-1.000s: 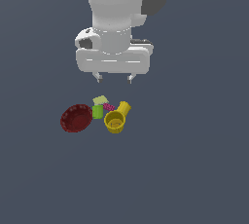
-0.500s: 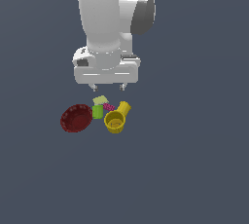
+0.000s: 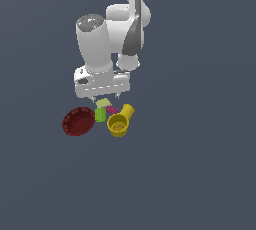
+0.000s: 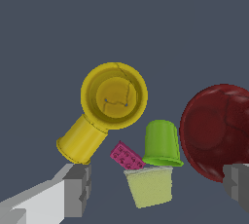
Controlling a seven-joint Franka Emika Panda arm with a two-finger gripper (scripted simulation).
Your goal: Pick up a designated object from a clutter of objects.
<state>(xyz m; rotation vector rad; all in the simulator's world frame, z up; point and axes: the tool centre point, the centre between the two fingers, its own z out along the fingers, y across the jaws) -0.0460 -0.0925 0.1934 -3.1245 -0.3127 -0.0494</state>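
I count six things in the clutter, two of them yellow cups. In the wrist view my gripper [image 4: 155, 189] has its two fingers spread wide apart, one grey pad [image 4: 78, 189] at one edge of the picture and the other at the opposite edge, with nothing held between them. The pale yellow-green block [image 4: 149, 185] lies in that gap, nearer the middle than either pad and touching neither.

Taking the block as the centre of a clock in the wrist view: the one bright green cylinder [image 4: 162, 143] stands at twelve, its flared base just meeting the block's upper edge. The one magenta studded piece [image 4: 126, 156] sits at about eleven, tilted, close against both block and cylinder. One yellow cup [image 4: 114, 96] lies farther out at eleven, open mouth toward the camera, the other on its side at about ten. The one dark red bowl [image 4: 216, 130] is at two, just beside the cylinder.

In the exterior view my gripper [image 3: 103, 94] hangs just above the block [image 3: 103, 103], with the bowl [image 3: 78, 121] at the view's left and the cups [image 3: 119, 124] at its right.
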